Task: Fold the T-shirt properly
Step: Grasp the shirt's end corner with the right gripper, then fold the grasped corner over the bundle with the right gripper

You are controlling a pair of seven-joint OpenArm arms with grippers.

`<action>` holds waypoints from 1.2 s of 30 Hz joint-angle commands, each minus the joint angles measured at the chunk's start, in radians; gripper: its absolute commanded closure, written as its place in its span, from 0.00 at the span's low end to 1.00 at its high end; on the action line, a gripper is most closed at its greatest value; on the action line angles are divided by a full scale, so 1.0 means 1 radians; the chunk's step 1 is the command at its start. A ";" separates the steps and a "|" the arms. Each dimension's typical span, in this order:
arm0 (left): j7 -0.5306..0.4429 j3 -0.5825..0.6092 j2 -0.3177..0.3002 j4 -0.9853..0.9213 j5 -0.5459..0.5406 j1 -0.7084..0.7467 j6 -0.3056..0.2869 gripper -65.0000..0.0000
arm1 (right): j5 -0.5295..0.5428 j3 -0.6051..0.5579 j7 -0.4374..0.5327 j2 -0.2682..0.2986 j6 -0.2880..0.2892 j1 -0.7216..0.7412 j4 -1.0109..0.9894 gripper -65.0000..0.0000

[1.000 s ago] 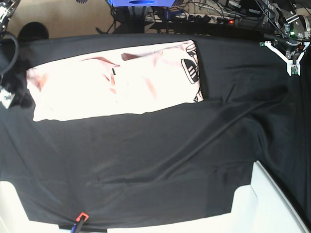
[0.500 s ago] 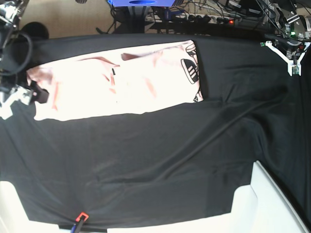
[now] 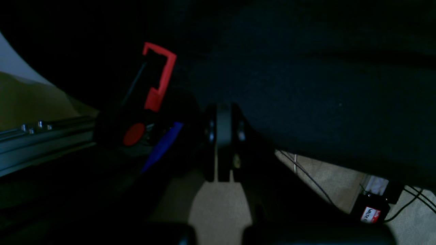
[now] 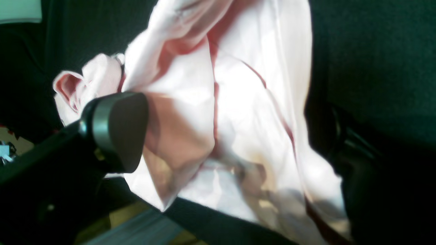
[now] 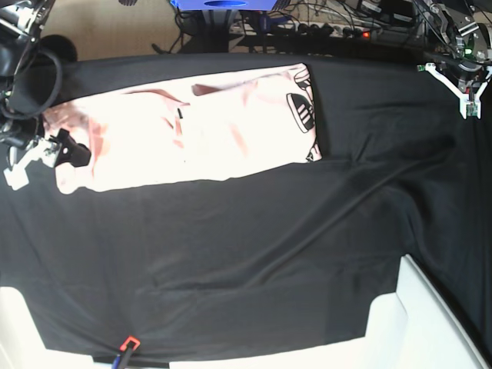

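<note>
1. The T-shirt [image 5: 184, 127] lies folded into a long pale pink band across the upper left of the base view, resting on the black table cloth [image 5: 254, 254] that covers most of the frame.
2. Its right end shows a strip of black lettering; the rest of the upper face is plain with a few creases.
3. The right gripper [image 5: 61, 154] sits at the left edge of the base view, at the shirt's left end, with one dark finger lying over the pink fabric.
4. In the right wrist view its jaws are spread wide: one rounded finger pad [image 4: 117, 131] shows at centre left over the cloth, the other finger is a dark shape at the right edge.
5. Between them the T-shirt [image 4: 238, 112] is bunched and rumpled, one corner lying as a loose flap at the centre left of that view. I cannot tell whether the fingers press on it.
6. The left gripper [image 5: 465, 104] hangs at the upper right corner of the base view, well apart from the shirt.
7. In the left wrist view the left gripper [image 3: 223, 136] has its fingers pressed together with nothing between them, near the edge of the dark cloth.
8. A red and blue clamp [image 3: 153, 102] shows at centre left of that view.
</note>
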 commanded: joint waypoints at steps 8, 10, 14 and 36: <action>-0.013 -0.004 -0.019 0.014 0.002 0.002 0.004 1.00 | 0.170 0.002 -0.107 0.081 -0.013 -0.032 0.011 0.00; -0.013 -0.004 -0.019 0.014 0.002 0.002 0.004 1.00 | 0.210 0.002 -0.134 0.087 -0.013 -0.052 0.048 0.00; -0.013 -0.004 -0.017 0.014 0.002 0.002 0.004 1.00 | 0.258 0.002 -0.163 0.084 -0.013 -0.080 0.132 0.00; -0.013 -0.008 -0.020 -0.024 0.002 0.002 0.004 1.00 | 0.107 -0.007 -0.104 -0.011 -0.013 -0.051 0.129 0.00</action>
